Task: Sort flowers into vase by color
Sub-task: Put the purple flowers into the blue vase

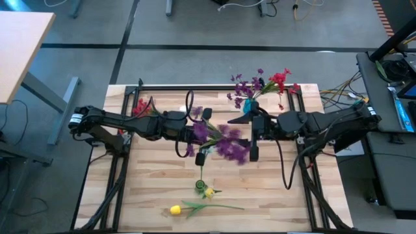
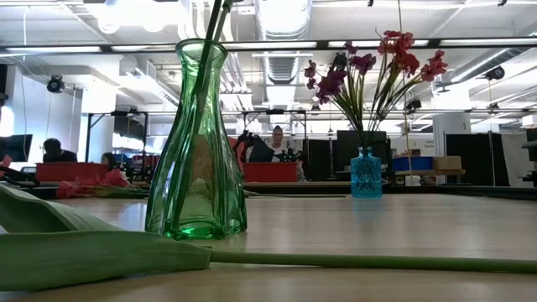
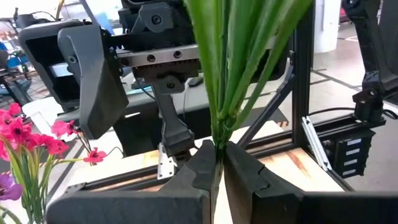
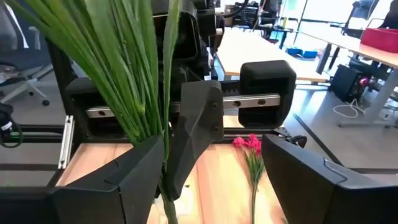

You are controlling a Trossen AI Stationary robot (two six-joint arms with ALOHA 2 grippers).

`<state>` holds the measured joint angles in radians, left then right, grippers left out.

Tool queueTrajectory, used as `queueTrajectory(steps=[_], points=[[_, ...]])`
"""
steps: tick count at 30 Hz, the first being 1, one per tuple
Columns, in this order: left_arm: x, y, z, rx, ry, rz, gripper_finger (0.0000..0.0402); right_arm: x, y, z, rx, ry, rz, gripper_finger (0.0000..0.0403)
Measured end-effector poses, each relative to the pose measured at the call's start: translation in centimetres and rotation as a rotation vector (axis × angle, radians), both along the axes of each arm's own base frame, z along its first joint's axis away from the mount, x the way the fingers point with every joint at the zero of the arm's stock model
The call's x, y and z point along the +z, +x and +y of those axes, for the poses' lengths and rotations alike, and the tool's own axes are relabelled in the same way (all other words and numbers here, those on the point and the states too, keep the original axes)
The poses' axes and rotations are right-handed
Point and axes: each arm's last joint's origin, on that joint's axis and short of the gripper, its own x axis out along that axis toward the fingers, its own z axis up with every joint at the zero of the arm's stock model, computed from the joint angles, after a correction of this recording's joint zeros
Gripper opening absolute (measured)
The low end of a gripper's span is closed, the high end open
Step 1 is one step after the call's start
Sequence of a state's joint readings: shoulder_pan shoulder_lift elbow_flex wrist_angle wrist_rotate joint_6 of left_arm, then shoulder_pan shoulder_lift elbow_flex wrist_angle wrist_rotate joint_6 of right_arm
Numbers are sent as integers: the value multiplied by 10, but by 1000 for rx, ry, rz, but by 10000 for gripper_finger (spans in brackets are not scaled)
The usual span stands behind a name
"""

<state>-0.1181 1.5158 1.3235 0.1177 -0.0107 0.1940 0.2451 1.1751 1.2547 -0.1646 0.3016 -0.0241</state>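
Long green stems (image 3: pixel 227 74) fill the left wrist view, pinched in the closed left gripper (image 3: pixel 219 155) above the middle of the surface (image 1: pixel 156 195). They look light, thin and springy, likely slippery, so the best hold is low on the gathered stems rather than the soft purple flowers (image 1: pixel 224 140). Facing it, the right gripper (image 1: pixel 253 136) stands open around the same bunch. Near the front edge lie yellow buds (image 1: pixel 175 209). A green vase (image 2: pixel 197 143) stands nearer than the blue vase (image 1: pixel 250 104), which holds red and purple blooms at the far edge.
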Motion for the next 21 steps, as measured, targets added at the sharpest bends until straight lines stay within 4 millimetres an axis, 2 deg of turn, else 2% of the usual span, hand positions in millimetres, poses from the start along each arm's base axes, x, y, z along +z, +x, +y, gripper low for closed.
queueTrajectory(steps=[5,11,17,21], points=[[1,0,0,8,-1,-7,2,3,-3,-1,6,0,-4,255],[2,-1,2,31,-4,-3,2,9,-20,-4,17,-9,27,252],[1,-2,3,49,-5,0,2,12,-32,-8,3,-19,53,264],[1,-2,4,83,3,-1,2,8,-30,-7,7,-28,47,281]])
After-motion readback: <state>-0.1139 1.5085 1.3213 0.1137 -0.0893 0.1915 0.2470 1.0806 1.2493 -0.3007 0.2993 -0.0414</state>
